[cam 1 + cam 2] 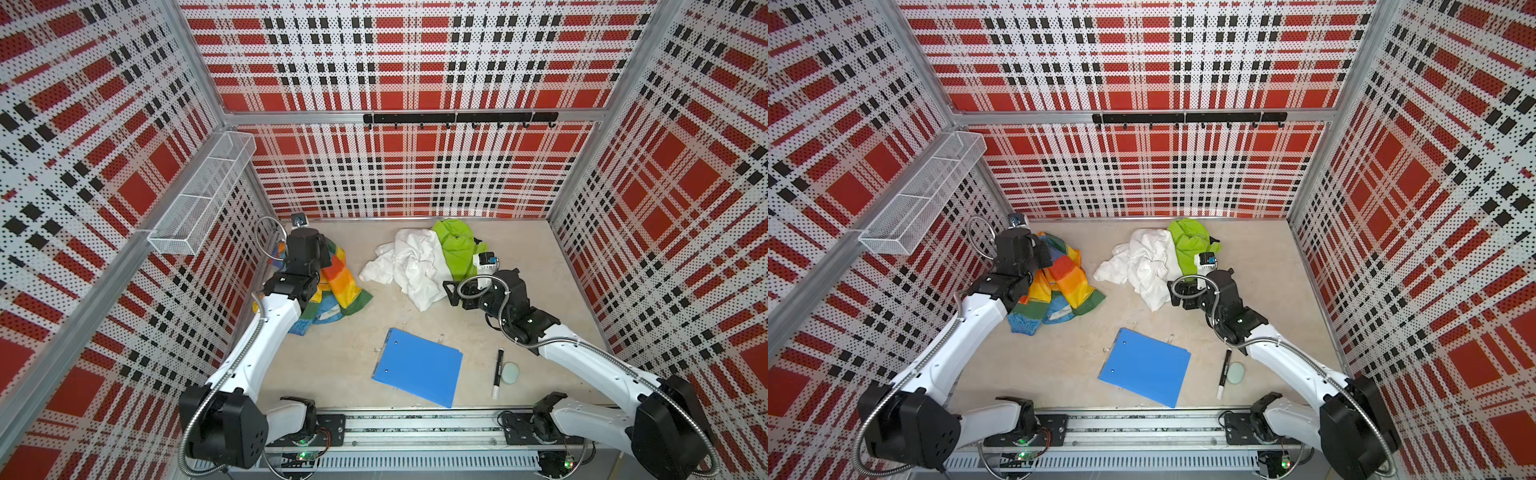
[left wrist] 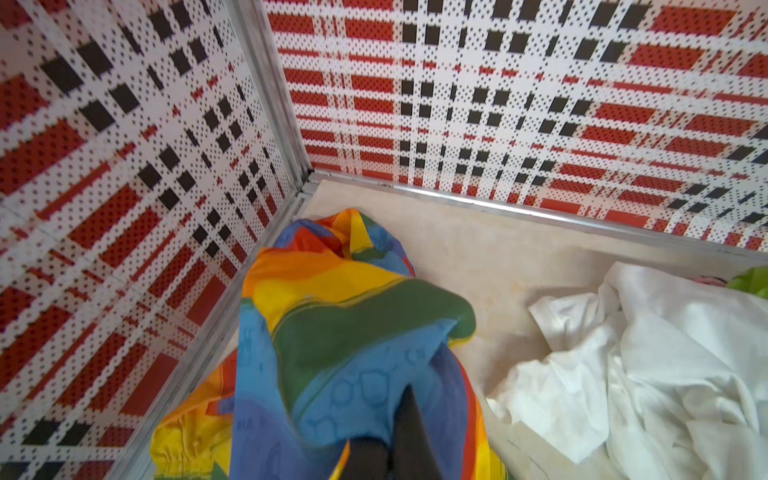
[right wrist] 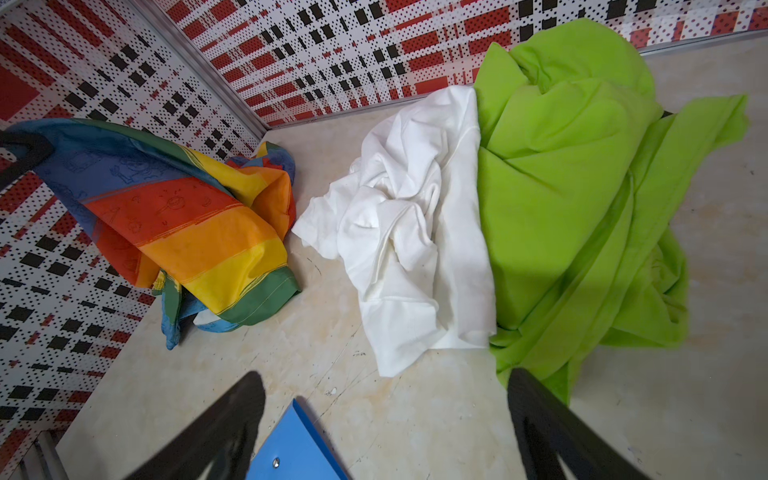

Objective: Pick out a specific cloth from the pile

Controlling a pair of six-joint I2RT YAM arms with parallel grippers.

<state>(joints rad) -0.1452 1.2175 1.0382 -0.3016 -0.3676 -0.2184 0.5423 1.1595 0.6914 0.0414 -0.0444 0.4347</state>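
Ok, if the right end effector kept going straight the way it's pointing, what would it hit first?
Probably the white cloth: its near corner lies just ahead of the open right end effector, with the green cloth off to one side. Depth is unclear.

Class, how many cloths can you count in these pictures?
3. The rainbow-striped cloth sits apart on the left; the white cloth is back centre; the lime-green cloth touches its right side. More could hide underneath.
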